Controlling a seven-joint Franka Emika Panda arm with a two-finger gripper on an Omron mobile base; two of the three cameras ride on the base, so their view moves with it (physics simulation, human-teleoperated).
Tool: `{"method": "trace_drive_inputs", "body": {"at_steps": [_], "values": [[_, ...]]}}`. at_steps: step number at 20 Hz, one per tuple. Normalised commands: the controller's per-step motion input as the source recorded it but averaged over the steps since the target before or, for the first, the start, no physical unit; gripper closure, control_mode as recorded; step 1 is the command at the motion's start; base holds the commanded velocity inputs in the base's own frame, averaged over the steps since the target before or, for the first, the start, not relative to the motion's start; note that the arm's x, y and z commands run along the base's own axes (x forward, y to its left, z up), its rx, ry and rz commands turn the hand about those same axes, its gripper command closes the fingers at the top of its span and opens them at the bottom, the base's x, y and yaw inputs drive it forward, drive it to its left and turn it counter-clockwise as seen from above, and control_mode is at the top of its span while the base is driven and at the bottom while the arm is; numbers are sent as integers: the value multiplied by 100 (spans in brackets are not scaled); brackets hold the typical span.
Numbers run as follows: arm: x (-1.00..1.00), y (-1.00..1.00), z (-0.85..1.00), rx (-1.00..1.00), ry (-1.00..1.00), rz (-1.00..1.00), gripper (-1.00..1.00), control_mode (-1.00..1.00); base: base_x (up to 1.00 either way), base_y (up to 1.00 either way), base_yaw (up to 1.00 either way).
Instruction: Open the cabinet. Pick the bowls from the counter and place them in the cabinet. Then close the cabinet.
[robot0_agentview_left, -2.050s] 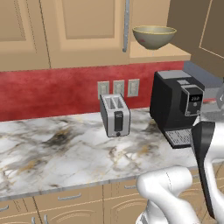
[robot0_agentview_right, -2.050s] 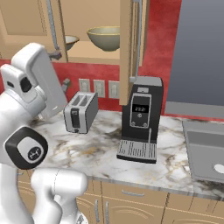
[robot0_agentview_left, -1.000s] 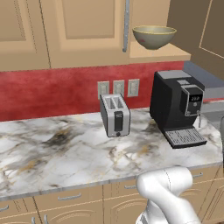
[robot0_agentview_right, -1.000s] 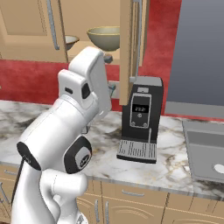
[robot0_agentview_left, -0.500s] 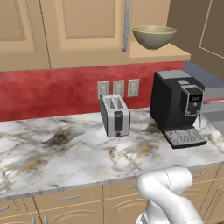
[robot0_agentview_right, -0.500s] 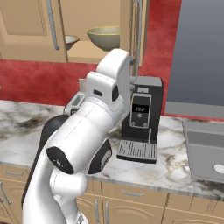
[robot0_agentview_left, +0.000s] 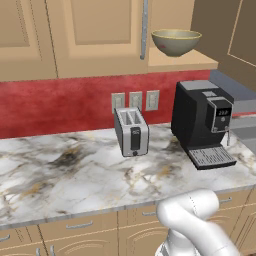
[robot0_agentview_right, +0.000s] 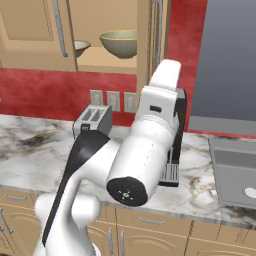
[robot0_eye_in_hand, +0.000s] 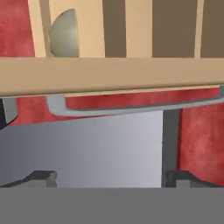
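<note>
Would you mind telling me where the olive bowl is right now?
The olive bowl sits on the cabinet's bottom shelf, upper right in the left base view, above the coffee machine and right of the handle.

Matt tan wood cabinet (robot0_agentview_left: 95, 35), brushed silver metal handle (robot0_agentview_left: 144, 30); veined marble desk (robot0_agentview_left: 75, 175) with a slight polish; smooth olive-yellow bowl (robot0_agentview_left: 176, 42); metal toaster (robot0_agentview_left: 131, 132).
</note>
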Motion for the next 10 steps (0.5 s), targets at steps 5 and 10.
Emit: {"method": "trace_drive_inputs", "body": {"at_steps": [5,10], "values": [[26,-25,-12,0,1,17,-100,-100,0,0,0],[42,0,-17,0,0,14,-100,-100,0,0,0]]}}
